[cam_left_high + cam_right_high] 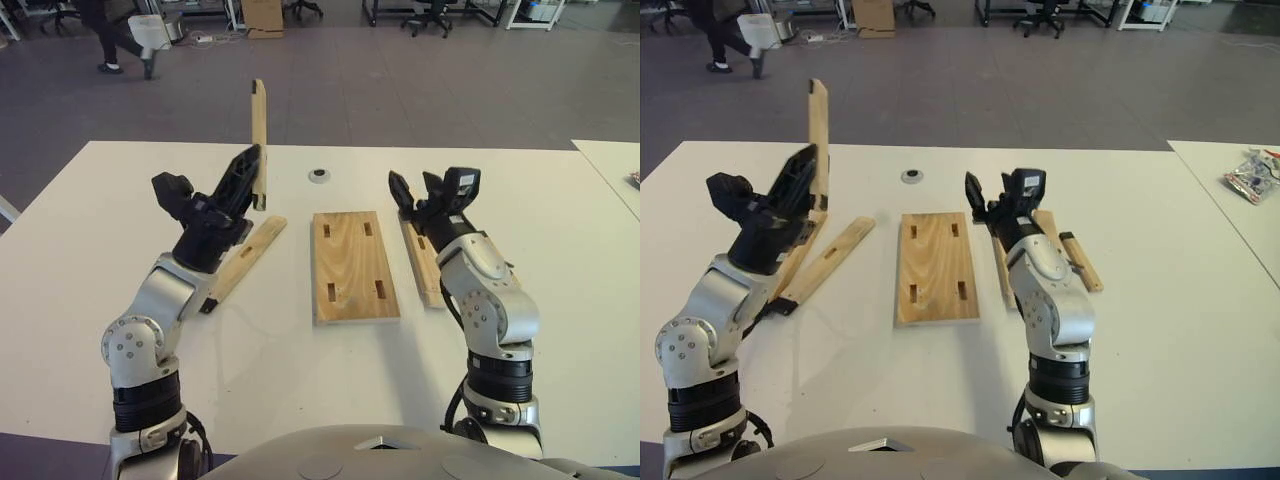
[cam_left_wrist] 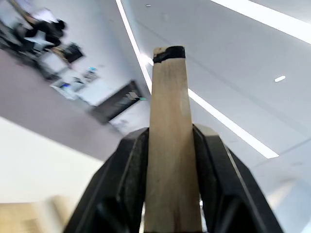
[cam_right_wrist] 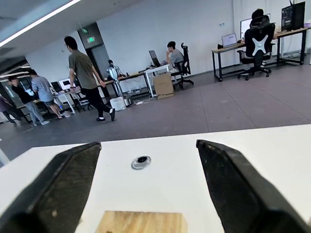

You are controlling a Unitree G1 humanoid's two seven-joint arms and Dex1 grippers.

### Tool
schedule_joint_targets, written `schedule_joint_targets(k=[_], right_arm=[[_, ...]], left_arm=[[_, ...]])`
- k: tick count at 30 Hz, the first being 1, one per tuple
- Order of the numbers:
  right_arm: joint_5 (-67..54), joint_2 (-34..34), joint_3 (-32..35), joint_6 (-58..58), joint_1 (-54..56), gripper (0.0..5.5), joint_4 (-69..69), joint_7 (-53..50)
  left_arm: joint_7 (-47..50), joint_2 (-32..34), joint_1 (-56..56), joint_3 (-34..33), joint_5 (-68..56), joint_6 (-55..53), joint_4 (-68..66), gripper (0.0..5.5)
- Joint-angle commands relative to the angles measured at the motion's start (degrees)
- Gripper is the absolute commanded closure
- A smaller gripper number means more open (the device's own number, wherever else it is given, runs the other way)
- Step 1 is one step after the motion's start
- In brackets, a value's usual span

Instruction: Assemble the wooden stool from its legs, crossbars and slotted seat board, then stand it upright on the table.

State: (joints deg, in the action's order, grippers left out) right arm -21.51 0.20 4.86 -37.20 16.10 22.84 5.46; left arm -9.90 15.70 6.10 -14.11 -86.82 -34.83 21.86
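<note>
Wooden seat board (image 1: 355,265) flat mid-table, slots (image 1: 327,230) empty; spare leg (image 1: 245,258) just left. Right gripper (image 1: 418,190) above piece (image 1: 428,285) right of board, fingers spread, empty. Left gripper (image 1: 243,178) clamps raised leg (image 1: 259,125) upright. Step: likely first leg fitting. Next: pass leg to right gripper, open left.

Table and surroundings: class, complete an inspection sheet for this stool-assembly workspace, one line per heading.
Surface: white table, flat.
Job's things: slotted seat board lying flat mid-table; one leg held upright; second leg lying left of the board; more wooden pieces lying right of it.
Clutter: small round disc beyond the board; packet on the neighbouring table.
Grippers: left gripper shut on the upright leg; right gripper open, empty.
Cables: black ones at the bases of both arms.
Surroundings: grey floor, cardboard box, office chairs.
</note>
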Motion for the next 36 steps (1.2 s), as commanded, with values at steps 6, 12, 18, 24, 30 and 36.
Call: schedule_joint_targets(k=[6,12,18,24,30,36], right_arm=[[-13.3,11.8,-0.4,-16.7,14.1,1.80,5.8,-10.1],[-24.7,17.7,4.5,-19.1,16.4,1.80,1.5,-18.4],[-36.0,15.3,4.0,-18.2,19.6,1.80,0.4,-22.3],[-43.0,12.7,0.7,-16.7,19.3,1.80,0.9,-24.0],[-43.4,11.1,-0.4,-12.8,19.0,2.62,-0.5,-25.6],[-44.1,10.0,-1.1,-10.7,18.9,3.92,-0.6,-26.6]], left_arm=[[-8.4,3.4,3.7,13.4,50.6,22.6,-4.4,4.21],[-13.0,2.1,4.8,17.4,60.4,29.1,-5.0,4.21],[-15.6,0.8,4.7,18.6,62.0,29.4,-5.5,4.21],[-17.5,-0.3,4.8,20.1,62.7,28.8,-5.9,4.21],[-18.1,-1.3,3.3,21.2,62.8,28.1,-3.7,4.21],[-18.1,-1.1,2.8,20.1,62.7,27.4,-2.7,4.21]])
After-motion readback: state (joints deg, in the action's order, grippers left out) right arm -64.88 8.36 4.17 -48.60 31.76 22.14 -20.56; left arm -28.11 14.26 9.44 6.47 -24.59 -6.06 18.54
